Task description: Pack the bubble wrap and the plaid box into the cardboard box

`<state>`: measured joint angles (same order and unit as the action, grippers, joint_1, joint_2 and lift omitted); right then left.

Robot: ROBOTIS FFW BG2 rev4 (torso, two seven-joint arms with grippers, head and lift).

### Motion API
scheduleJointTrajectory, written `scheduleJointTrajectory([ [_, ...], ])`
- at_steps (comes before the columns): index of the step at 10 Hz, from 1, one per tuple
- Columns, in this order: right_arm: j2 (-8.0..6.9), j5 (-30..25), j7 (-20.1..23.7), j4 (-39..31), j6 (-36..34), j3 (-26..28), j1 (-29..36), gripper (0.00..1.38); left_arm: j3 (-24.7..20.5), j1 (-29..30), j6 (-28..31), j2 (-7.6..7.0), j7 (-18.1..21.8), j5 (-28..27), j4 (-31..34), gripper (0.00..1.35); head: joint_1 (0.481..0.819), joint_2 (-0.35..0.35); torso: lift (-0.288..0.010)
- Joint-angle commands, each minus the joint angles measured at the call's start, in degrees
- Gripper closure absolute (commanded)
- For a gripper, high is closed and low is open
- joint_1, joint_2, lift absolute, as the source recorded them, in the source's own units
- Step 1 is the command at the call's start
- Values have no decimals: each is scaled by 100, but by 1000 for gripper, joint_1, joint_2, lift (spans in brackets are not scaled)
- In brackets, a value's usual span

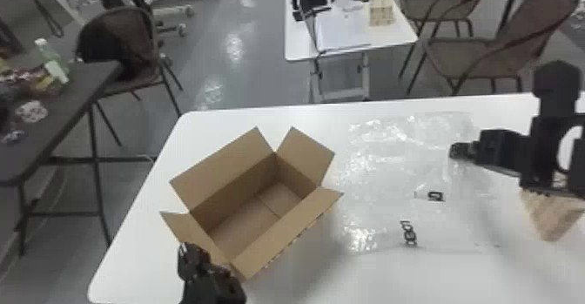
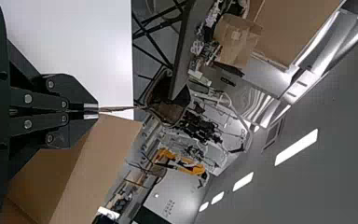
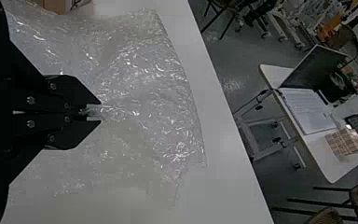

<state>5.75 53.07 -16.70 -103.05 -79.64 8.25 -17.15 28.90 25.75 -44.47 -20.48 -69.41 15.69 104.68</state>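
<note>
The open cardboard box [image 1: 243,220] stands on the table's left half, flaps spread, with a bare floor inside. At its near left flap is my left gripper [image 1: 188,248]; in the left wrist view the left gripper [image 2: 92,111] is shut on the thin edge of a flap [image 2: 112,135]. Clear bubble wrap [image 1: 383,172] lies flat and crinkled to the box's right. My right gripper [image 1: 459,150] is over its right part. Seen from the right wrist, the right gripper [image 3: 92,113] pinches a fold of the bubble wrap [image 3: 144,93]. A beige, faintly patterned box [image 1: 553,220] is partly hidden under the right arm.
Behind the white table [image 1: 209,129] stands a small white table [image 1: 300,42] bearing a laptop and a checked beige block [image 1: 381,12]. Brown chairs [image 1: 492,50] are at the back right. A dark table [image 1: 56,120] with clutter stands at the left.
</note>
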Motion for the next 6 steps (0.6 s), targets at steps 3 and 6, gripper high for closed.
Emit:
scheduleJointTrajectory([
  [3, 700, 1838, -527, -567, -755, 397, -297, 1207, 11, -9, 44, -9, 6, -4, 9, 1217, 695, 183, -102],
  [6, 1104, 3121, -861, -225, -860, 80, -798, 1207, 46, -35, 106, -44, -3, 5, 9, 1216, 695, 183, -102],
])
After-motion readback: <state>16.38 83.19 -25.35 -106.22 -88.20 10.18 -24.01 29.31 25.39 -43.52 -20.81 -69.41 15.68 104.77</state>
